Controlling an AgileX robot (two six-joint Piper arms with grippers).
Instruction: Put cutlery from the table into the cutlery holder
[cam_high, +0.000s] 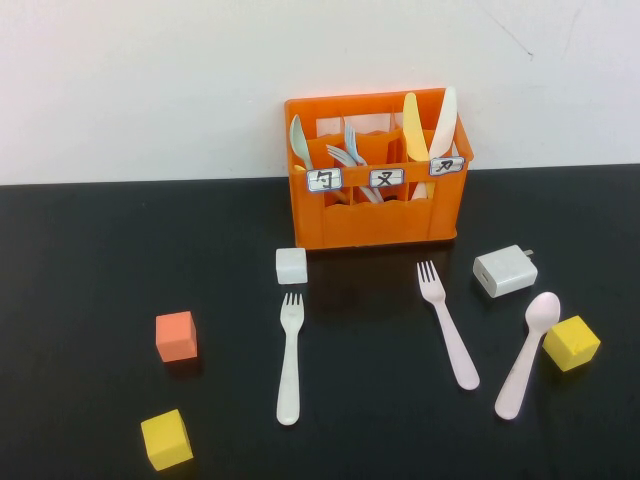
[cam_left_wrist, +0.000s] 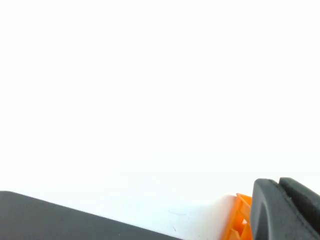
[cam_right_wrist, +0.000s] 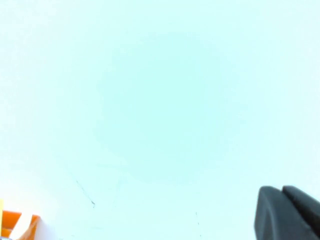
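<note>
High view: orange slotted plastic cutlery holder (cam_high: 375, 170) sits at the black glossy surface's (cam_high: 80, 260) back edge; cream-white plastic fork (cam_high: 289, 358), pale pink plastic fork (cam_high: 447, 325) and pale pink plastic spoon (cam_high: 527, 354) lie in front of it. Left wrist view: left pincer (cam_left_wrist: 285, 210) pressed together, up off the surface beside the holder. Right wrist view: right pincer (cam_right_wrist: 287, 212) pressed together too, facing the wall.

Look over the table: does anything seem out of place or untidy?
Yes. A cream-white fork, a pink fork and a pink spoon lie loose on the black table in front of the orange cutlery holder, which already holds other utensils. Neither arm shows from above; left gripper and right gripper are shut, holding nothing.
</note>
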